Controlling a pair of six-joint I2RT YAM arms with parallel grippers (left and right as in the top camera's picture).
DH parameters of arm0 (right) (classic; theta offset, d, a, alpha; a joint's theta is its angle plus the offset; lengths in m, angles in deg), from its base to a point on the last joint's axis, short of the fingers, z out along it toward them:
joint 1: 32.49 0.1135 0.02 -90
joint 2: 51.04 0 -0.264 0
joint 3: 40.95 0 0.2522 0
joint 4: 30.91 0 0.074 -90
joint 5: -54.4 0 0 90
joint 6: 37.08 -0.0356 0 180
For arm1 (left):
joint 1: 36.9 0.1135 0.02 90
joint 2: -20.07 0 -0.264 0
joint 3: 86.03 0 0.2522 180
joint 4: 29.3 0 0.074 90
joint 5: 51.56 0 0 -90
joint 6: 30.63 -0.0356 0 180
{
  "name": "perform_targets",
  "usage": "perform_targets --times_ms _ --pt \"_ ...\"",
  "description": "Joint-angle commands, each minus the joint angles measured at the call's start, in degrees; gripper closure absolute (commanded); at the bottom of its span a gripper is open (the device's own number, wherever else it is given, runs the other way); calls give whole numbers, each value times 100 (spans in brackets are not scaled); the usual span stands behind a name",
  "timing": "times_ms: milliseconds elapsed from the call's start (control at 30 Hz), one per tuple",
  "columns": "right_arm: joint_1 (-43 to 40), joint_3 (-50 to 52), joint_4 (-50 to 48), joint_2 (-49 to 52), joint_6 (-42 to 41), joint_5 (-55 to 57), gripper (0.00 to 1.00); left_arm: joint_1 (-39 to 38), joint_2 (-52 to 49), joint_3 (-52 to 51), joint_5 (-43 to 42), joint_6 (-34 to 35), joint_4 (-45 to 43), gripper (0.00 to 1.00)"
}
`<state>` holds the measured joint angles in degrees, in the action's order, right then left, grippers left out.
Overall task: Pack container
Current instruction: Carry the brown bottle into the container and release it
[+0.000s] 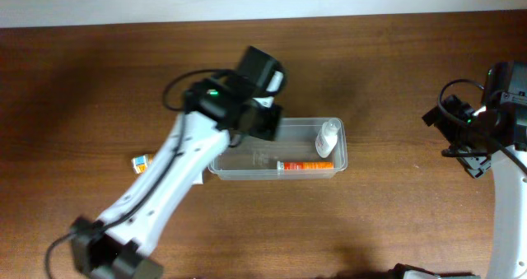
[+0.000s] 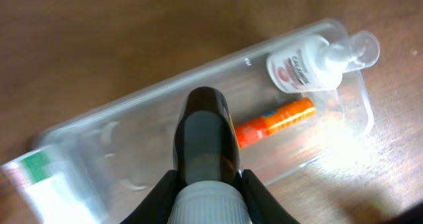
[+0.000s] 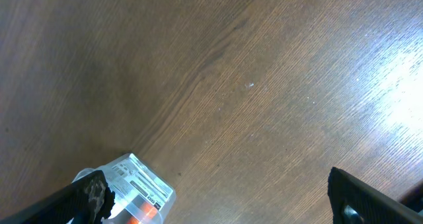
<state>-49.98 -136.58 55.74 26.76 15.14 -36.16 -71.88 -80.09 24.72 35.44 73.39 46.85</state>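
Holding a dark bottle (image 2: 205,135) with a white cap, the left fingers (image 2: 156,201) are clamped on its two sides just above the cap. Bottle body points out over the middle of the container (image 1: 247,165). Can't tell if it touches the container floor.

Container sits on the table (image 1: 395,48) about centre in the overhead view, long side running left-right. Left arm (image 1: 165,188) reaches in from the lower left, and its wrist covers the container's upper left corner.

Inside the container, right end: white bottle (image 2: 301,67) with a clear cap, lying on its side against the far wall. Orange tube (image 2: 276,120) lies along the near wall, just beside the white bottle; can't tell if they touch.

Green-and-white box (image 2: 36,176) shows blurred at the container's left end in the left wrist view; can't tell if it is inside or outside. Small box (image 1: 142,161) lies on the table left of the left arm, apart from the container.

Right arm (image 1: 494,123) is at the far right, well apart from the container. Right fingers (image 3: 82,199) are spread wide, with nothing between them, over bare wood. A labelled thing with orange (image 3: 140,187) shows at the bottom edge near one finger; can't tell what it is.
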Motion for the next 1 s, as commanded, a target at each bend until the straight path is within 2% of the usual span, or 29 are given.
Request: perform_targets --times_ms 0,333,767,867,933,967 --pt "-20 -44 -2 -79 -61 -11 2 -289 -446 50 -17 446 -208 81" --pt "-20 -44 -2 -79 -63 -11 2 -549 -1427 50 -39 914 -975 83" --pt "-20 -44 -2 -79 -63 -13 2 -761 -1779 50 -81 997 -1427 81" --pt "-20 -44 -2 -79 -63 -13 2 -778 -1781 50 -81 997 -1464 67" --pt "-20 -44 -2 -79 -63 -13 2 -778 -1779 55 -81 997 -1462 42" --pt "-20 -44 -2 -79 -61 -13 2 -772 -1779 63 -87 997 -1456 33"
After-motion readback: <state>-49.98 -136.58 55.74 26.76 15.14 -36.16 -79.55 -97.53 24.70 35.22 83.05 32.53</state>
